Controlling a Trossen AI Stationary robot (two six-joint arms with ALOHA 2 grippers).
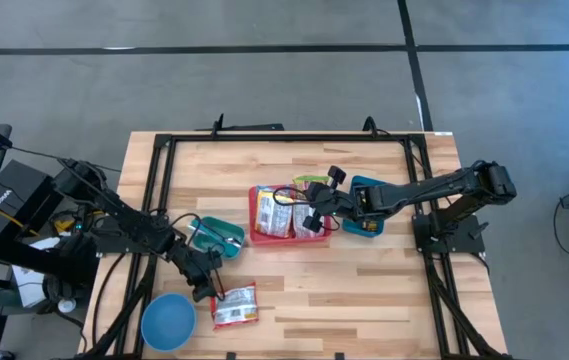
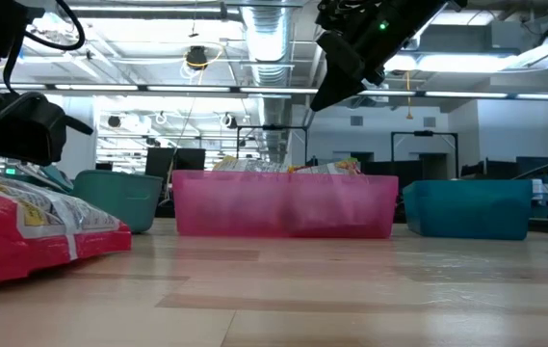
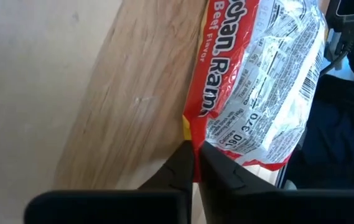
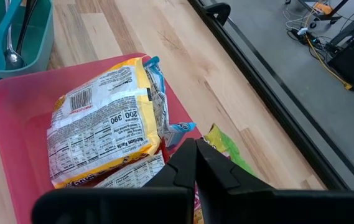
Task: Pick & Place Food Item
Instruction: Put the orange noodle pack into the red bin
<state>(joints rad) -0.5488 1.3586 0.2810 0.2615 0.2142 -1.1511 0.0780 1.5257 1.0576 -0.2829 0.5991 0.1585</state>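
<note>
Currently: ramen packet [image 1: 235, 306] lies on bench [image 1: 364, 290] near front edge; left gripper [image 1: 213, 294] jaws pinch its edge seal. Right gripper [image 1: 314, 215], jaws closed empty, hovers over pink bin [image 1: 256, 215]. Risk: thin seal slips on lifting.

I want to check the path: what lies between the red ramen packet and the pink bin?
In the high view, only bare wood lies between the ramen packet and the pink bin; the teal bin sits beside that stretch.

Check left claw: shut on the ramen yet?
Shut. Left claw fingers pinch the ramen packet edge between them; packet lies on the table.
</note>
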